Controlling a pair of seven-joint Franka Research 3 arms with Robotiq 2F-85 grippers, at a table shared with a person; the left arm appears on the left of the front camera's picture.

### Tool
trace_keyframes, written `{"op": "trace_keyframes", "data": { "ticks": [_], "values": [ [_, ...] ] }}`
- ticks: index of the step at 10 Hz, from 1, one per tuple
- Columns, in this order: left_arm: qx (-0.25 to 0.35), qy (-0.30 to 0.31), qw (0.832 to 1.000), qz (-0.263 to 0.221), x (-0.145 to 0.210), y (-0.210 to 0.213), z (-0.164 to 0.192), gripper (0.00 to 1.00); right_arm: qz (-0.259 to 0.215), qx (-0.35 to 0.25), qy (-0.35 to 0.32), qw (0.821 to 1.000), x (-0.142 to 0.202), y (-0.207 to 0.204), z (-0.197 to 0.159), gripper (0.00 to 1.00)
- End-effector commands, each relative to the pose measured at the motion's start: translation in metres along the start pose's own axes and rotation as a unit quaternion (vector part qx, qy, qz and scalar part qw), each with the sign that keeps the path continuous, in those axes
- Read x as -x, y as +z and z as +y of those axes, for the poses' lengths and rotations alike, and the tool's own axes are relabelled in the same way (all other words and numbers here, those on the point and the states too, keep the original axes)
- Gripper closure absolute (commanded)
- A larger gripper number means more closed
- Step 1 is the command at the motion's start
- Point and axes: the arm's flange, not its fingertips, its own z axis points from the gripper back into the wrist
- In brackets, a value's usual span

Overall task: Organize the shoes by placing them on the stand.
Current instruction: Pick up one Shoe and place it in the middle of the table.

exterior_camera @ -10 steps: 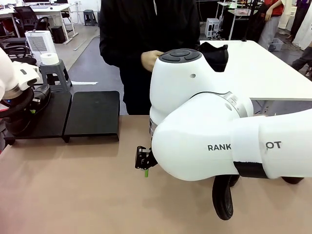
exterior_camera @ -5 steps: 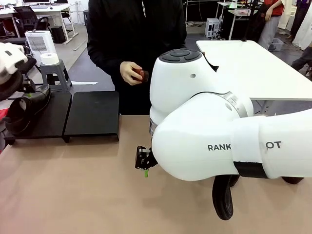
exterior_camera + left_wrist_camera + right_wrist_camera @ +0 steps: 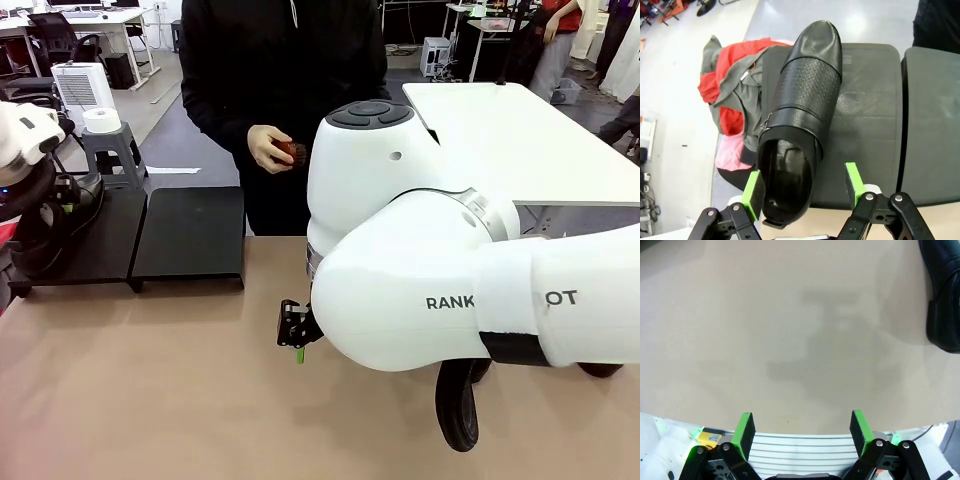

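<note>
One glossy black shoe (image 3: 802, 95) lies on the left panel of the stand (image 3: 867, 115), toe pointing away from my wrist camera. My left gripper (image 3: 803, 186) is open, its green pads (image 3: 754, 187) standing either side of the shoe's heel. From the front, that gripper (image 3: 62, 205) hangs over the stand (image 3: 190, 235) at the far left, part of the shoe (image 3: 90, 190) showing beside it. My right gripper (image 3: 293, 330) is open and empty well above the bare tabletop (image 3: 790, 330). A second shoe (image 3: 458, 405) lies under my right arm, its edge (image 3: 942, 290) showing in the right wrist view.
A person stands behind the stand holding a small reddish-brown brush (image 3: 290, 152). A red and grey jacket (image 3: 735, 85) lies on the floor beside the stand. A white table (image 3: 520, 140) is at the back right. My bulky right arm (image 3: 430, 270) spans the middle.
My left gripper's jaws have opened off the shoe, which stays on the stand's left panel. The person has shifted left and now holds the brush. The right arm has not moved.
</note>
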Motion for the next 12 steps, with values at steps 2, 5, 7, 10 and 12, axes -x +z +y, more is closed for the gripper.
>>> {"op": "trace_keyframes", "data": {
  "ticks": [2,5,7,10,12],
  "values": [
    [0.045,-0.018,0.999,0.003,0.011,0.036,-0.023,0.17,0.000,-0.009,0.000,1.000,0.003,0.000,-0.003,0.00],
    [0.073,-0.005,0.994,0.081,0.042,0.133,-0.032,0.17,0.000,-0.009,0.000,1.000,0.003,0.000,-0.003,0.00],
    [0.073,0.007,0.986,0.148,0.054,0.145,-0.023,0.17,-0.003,-0.002,0.047,0.999,0.021,0.008,0.002,0.00],
    [0.096,-0.008,0.980,0.176,0.060,0.136,-0.033,0.17,0.028,-0.025,0.130,0.991,0.081,0.035,-0.018,0.00],
    [0.073,0.002,0.982,0.177,0.070,0.142,-0.030,0.17,0.014,-0.014,0.104,0.994,0.062,0.024,0.010,0.00]
  ]
}}
